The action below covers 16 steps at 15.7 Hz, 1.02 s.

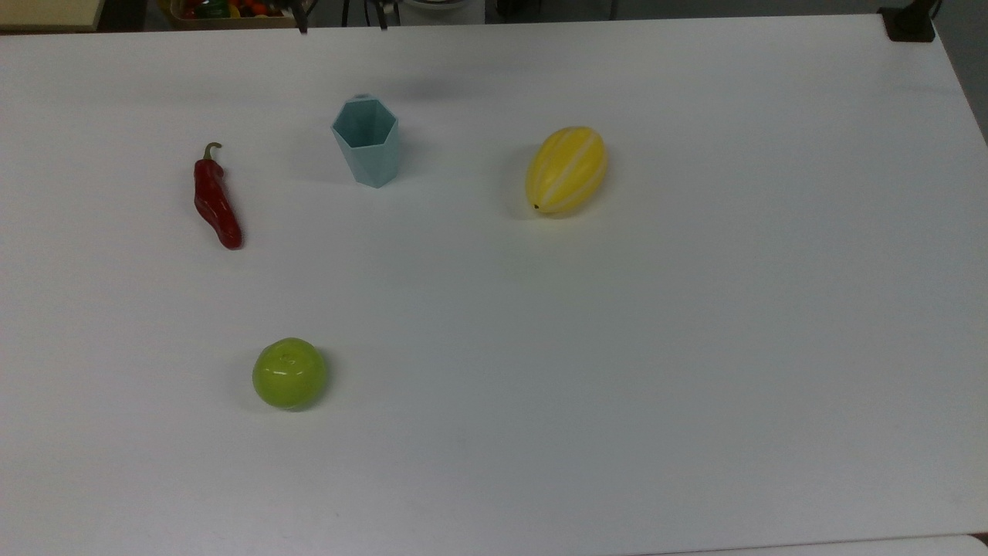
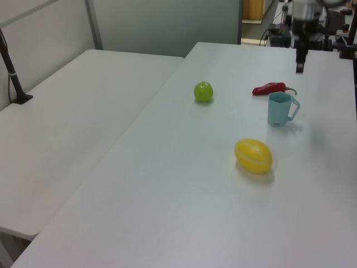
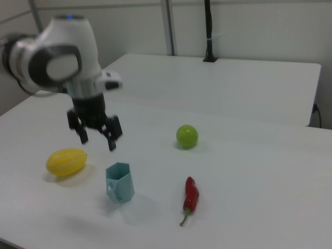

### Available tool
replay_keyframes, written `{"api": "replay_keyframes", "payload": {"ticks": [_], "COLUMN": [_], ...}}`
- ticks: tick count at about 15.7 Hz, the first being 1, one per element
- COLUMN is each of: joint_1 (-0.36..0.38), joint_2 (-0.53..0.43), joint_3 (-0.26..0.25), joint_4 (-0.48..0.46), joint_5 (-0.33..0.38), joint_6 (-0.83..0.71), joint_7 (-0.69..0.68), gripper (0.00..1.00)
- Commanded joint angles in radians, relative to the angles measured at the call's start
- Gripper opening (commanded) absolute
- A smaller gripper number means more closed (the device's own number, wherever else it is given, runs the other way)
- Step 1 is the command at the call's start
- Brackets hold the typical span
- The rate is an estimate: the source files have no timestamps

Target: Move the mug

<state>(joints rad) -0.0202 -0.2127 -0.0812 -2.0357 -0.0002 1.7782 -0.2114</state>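
My hand (image 3: 96,138) hangs spread above the mug (image 3: 120,182). It looks light and rigid; grip the rim handle (image 2: 294,109).

No lettering, label, brand mark, number or sign can be read on anything here.
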Motion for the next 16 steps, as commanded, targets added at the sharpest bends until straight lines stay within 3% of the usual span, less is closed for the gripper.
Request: {"api": "replay_keyframes", "payload": {"ticks": [1, 3, 6, 9, 16], "joint_1": [0.011, 0.011, 0.011, 0.006, 0.04], "joint_2": [0.015, 0.016, 0.032, 0.055, 0.116], "joint_3": [0.008, 0.014, 0.067, 0.119, 0.109], "joint_4": [0.217, 0.307, 0.4, 0.42, 0.407], "joint_5": [0.072, 0.124, 0.137, 0.137, 0.12], "joint_6": [-0.241, -0.296, -0.328, -0.326, -0.152], "joint_7": [0.058, 0.189, 0.351, 0.351, 0.196], "gripper": [1.0, 1.0, 1.0, 1.0, 1.0]}}
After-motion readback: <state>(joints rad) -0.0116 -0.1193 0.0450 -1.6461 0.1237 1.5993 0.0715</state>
